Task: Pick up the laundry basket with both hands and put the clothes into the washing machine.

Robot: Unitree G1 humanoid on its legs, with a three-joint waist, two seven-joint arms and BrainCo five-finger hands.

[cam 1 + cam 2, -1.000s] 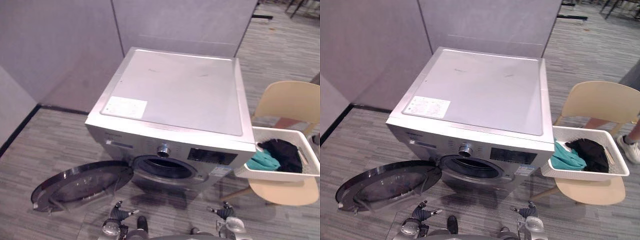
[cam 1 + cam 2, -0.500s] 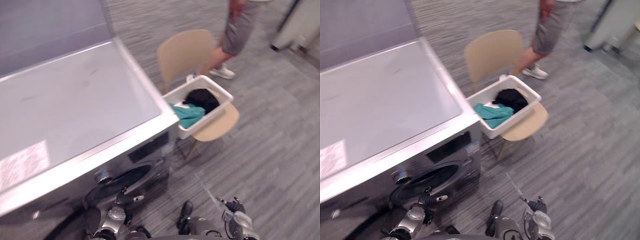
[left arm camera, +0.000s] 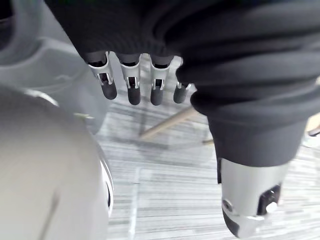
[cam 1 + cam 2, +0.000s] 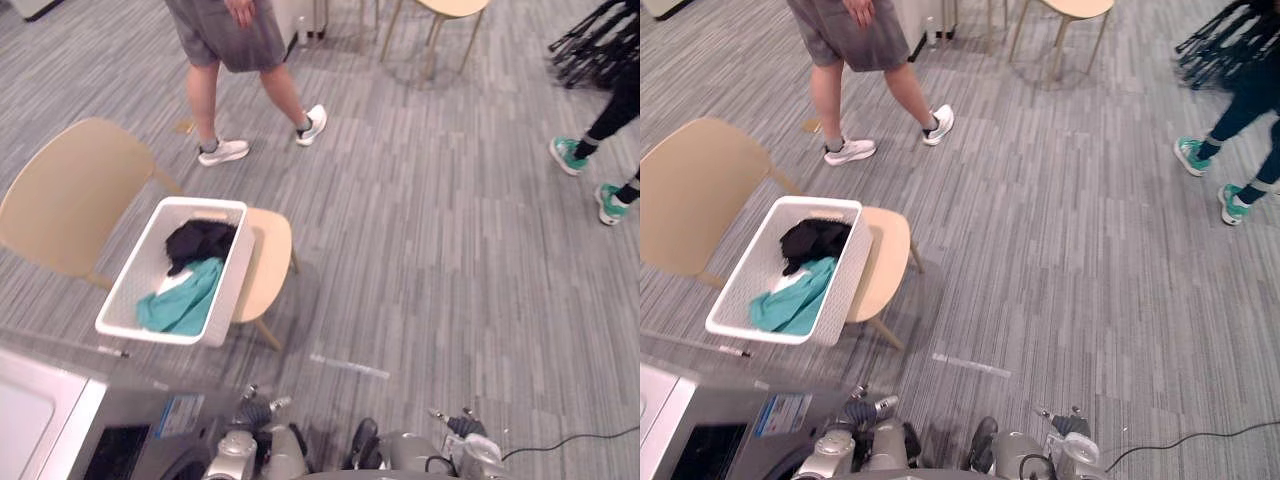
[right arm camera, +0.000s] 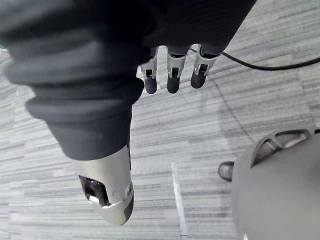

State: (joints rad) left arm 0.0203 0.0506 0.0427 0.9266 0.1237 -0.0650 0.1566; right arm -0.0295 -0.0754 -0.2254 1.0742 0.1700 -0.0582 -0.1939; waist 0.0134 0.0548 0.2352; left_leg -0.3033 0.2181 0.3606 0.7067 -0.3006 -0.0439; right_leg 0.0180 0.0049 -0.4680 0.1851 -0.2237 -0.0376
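— How far along is the laundry job?

— Barely begun, it seems. The white perforated plastic laundry basket (image 4: 233, 275) sits untouched on the seat of a beige moulded chair (image 4: 62, 192), left of centre. A black garment (image 4: 198, 240) and a teal garment (image 4: 186, 300) lie inside it.

— And the hands?

— The left hand (image 3: 133, 89) and the right hand (image 5: 172, 79) hang low at the near edge, well apart from the basket. Both have their fingers straight and spread, holding nothing.

— The machine?

— A corner of the silver-grey washing machine (image 4: 140, 425) shows at the near left.

— So what remains?

— Everything, by the look of it: reaching the basket, gripping it on both sides, lifting it and loading the clothes.
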